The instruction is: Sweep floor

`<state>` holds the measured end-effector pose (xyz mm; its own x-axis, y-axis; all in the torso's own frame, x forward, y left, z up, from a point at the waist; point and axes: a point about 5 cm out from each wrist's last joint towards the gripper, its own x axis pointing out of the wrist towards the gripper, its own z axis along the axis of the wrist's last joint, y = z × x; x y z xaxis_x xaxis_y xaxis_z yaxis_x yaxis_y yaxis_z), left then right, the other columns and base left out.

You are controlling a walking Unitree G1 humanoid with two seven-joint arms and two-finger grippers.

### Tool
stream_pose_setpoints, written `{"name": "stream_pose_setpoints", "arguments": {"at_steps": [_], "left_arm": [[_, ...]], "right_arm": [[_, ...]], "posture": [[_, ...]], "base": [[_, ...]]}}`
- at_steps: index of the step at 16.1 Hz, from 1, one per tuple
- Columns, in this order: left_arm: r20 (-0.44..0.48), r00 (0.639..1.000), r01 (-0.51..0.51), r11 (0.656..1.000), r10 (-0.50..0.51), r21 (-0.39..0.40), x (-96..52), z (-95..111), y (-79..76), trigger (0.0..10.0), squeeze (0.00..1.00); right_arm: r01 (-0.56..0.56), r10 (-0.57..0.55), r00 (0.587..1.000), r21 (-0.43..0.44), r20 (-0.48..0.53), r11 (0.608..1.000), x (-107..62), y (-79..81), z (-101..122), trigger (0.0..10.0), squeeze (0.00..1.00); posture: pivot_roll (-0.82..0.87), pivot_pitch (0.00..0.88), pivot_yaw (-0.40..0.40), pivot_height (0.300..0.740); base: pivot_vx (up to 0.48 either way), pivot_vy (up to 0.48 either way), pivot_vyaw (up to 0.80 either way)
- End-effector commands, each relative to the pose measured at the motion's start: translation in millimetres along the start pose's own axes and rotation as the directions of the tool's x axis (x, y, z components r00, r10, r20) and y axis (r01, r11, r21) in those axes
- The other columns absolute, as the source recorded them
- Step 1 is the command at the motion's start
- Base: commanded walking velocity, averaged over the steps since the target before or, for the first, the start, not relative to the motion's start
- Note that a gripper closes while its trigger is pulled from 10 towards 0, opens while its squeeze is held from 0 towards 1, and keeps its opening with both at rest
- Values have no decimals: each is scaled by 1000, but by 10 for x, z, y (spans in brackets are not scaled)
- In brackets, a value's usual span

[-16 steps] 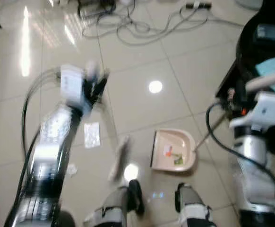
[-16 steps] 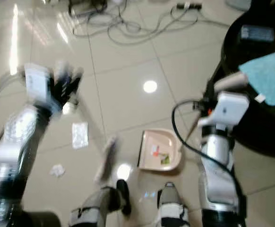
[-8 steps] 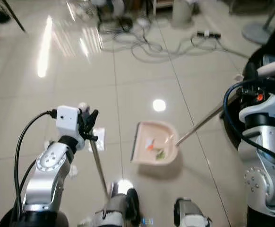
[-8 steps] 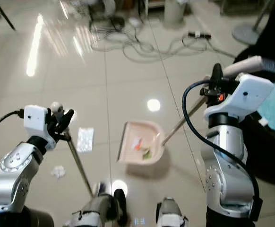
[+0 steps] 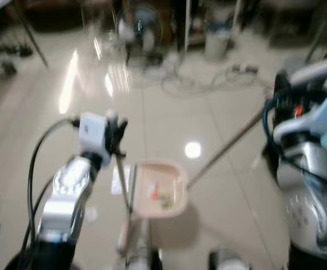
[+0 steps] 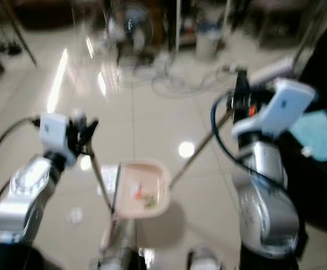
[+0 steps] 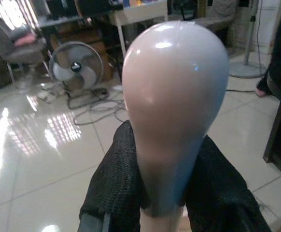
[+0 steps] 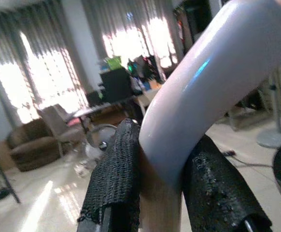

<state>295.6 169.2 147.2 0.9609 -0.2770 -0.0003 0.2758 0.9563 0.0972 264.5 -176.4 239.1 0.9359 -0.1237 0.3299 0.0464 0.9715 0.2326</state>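
**Broom and dustpan held over a tiled floor**

Since half a second ago, the view has been raised, so more of the room is shown, and the dustpan (image 5: pixel 159 189) is seen closer to the broom handle (image 5: pixel 122 177). The pale pink dustpan, carrying a few small coloured scraps, is held up off the glossy floor (image 5: pixel 225 185), its long stick running up to the right gripper (image 8: pixel 162 193), whose jaws are clenched on it. The left gripper (image 7: pixel 167 193) is clamped below the broom's rounded pink knob. A fan (image 7: pixel 76 67) and cables (image 5: pixel 208 81) are seen behind.
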Motion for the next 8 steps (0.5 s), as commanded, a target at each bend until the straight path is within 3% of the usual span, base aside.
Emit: {"name": "stream_pose_setpoints", "arguments": {"at_steps": [1, 2, 8], "left_arm": [[16, 1000, 6, 1000, -6, 2, 13, 66, -10, 10000, 0], [15, 1000, 10, 1000, -10, 6, 7, 73, -11, 10000, 0], [-38, 999, -6, 999, 8, 49, -148, -9, 63, 10000, 0]], "right_arm": [[5, -5, 999, 2, 39, 1000, -5, 5, 107, 10000, 0], [9, -9, 999, 5, 37, 1000, -13, 2, 104, 10000, 0], [64, -65, 998, 40, 23, 997, -54, -101, 116, 10000, 0]], "posture": [[-116, 93, 127, 740], [-115, 95, 129, 740], [-89, 122, 145, 740]], "base": [[0, -480, 0], [0, -480, 0], [0, 0, 0]]}}
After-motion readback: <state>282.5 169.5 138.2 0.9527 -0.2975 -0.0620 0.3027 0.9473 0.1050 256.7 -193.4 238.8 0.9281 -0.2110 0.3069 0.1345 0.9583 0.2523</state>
